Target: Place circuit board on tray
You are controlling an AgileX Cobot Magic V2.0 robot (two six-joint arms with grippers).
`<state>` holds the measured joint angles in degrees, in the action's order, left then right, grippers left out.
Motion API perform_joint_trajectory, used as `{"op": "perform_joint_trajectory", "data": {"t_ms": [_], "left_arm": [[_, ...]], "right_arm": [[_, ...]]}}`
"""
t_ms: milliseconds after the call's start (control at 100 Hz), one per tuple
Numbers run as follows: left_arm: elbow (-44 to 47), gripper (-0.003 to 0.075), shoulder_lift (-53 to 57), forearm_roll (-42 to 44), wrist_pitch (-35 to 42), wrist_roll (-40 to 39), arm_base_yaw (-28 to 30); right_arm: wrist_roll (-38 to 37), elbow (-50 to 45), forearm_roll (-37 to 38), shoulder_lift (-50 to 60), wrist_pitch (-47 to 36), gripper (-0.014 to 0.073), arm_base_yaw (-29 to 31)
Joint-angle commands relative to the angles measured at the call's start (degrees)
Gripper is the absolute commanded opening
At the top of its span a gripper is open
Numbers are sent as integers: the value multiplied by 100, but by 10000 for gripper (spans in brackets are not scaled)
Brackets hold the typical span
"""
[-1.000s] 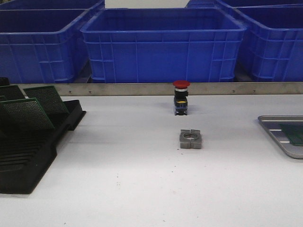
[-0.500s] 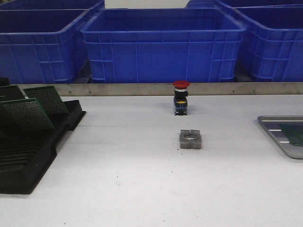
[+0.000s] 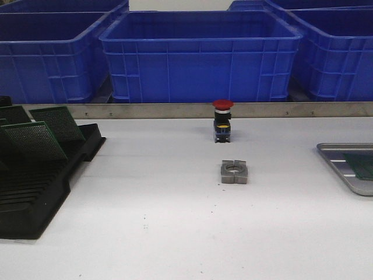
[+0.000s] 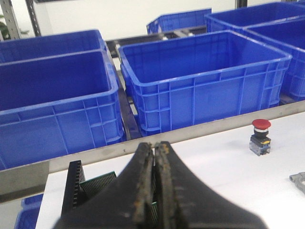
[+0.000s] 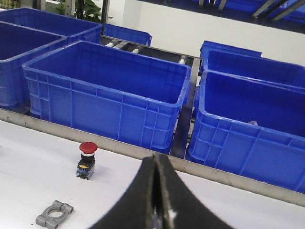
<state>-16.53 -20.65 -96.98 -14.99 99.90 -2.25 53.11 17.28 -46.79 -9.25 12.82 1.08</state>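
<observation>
Circuit board (image 3: 362, 165) lies unmoved on the tray (image 3: 338, 160), so placement looks done; both my left gripper (image 4: 156, 149) and right gripper (image 5: 156, 164) are pinched closed, empty.

Open tabletop between rack and tray, two small obstacles mid-way

The white tabletop (image 3: 157, 198) lay bare between the black rack (image 3: 41, 186) at the left edge and the grey tray (image 3: 341, 169) at the right edge. Only a red-capped push button (image 3: 222, 120) and, just in front of it, a small metal clamp block (image 3: 235, 172) stood in the middle. Blue crates (image 3: 201, 55) walled off the far side behind a metal rail (image 3: 175, 109). The near strip was free.
</observation>
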Motion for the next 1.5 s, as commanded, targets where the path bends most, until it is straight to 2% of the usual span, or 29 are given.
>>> {"op": "perform_joint_trajectory", "data": {"t_ms": [0, 210, 1040, 1080, 1140, 1210, 1300, 1400, 1490], "left_arm": [[-4, -17, 302, -202, -84, -55, -1], [96, -17, 718, -202, -94, -55, -1], [96, -17, 716, -202, -16, -55, -1], [96, -17, 716, -23, 122, -55, -1], [96, -17, 716, 703, 288, -162, -1], [96, -17, 716, 1565, 434, -934, -1], [96, -17, 716, 2952, 482, -2952, -1], [96, -17, 716, 5209, 493, -5403, -1], [96, -17, 716, 6832, 544, -6852, -1]], "right_arm": [[26, 63, -93, 160, -228, -67, -1], [26, 63, -93, 209, -98, -67, -1], [26, 63, -93, 209, -103, -67, -1], [26, 63, -93, 209, -103, -67, -1], [26, 63, -93, 209, -103, -67, -1], [26, 63, -93, 209, -103, -67, -1], [26, 63, -93, 209, -103, -67, -1], [26, 63, -93, 209, -103, -67, -1], [26, 63, -93, 209, -103, -67, -1]]}}
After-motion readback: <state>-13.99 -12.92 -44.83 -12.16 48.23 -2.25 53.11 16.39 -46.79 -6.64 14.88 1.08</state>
